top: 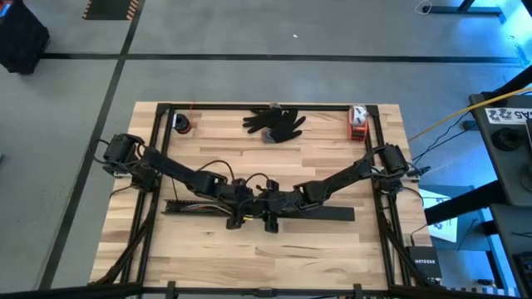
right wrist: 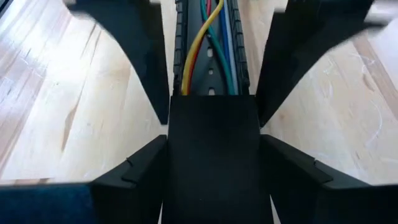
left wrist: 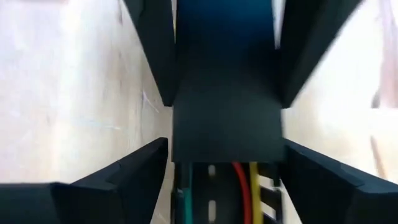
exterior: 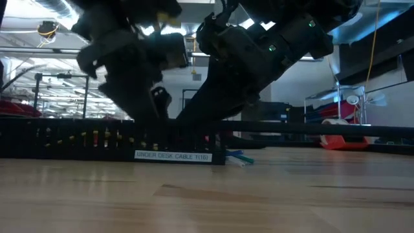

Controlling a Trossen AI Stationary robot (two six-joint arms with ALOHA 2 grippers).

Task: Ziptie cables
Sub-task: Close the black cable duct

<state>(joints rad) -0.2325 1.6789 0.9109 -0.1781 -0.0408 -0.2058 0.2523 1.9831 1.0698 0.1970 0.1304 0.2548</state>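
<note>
The black slotted channel [top: 195, 206] lies left to right near the table's middle, with a white label [exterior: 173, 156] on its near wall. The cables [right wrist: 211, 50] (yellow, red, green and blue wires) run inside it [left wrist: 242, 186], and their ends stick out of its end [exterior: 238, 157]. A flat black cover [right wrist: 212, 155] sits over the channel and continues rightward [top: 320, 214]. My left gripper [top: 235, 218] and right gripper [top: 271, 218] stand side by side over it, pointing down, each straddling the cover. My left gripper [left wrist: 227, 146] straddles the cover without gripping it, its two fingers part open by its long edges, coming from above; the cover rests on the channel. My right gripper [right wrist: 214, 140] pinches the cover [right wrist: 212, 124], close beside the left gripper, from above, fingers across its width.
A black glove [top: 274, 122] lies at the far edge, with a red and white roll [top: 357, 120] to its right and a small dark object [top: 181, 123] to its left. Black frame rails [top: 374, 166] border the table. Bare wood shows on the channel's near side [top: 249, 257].
</note>
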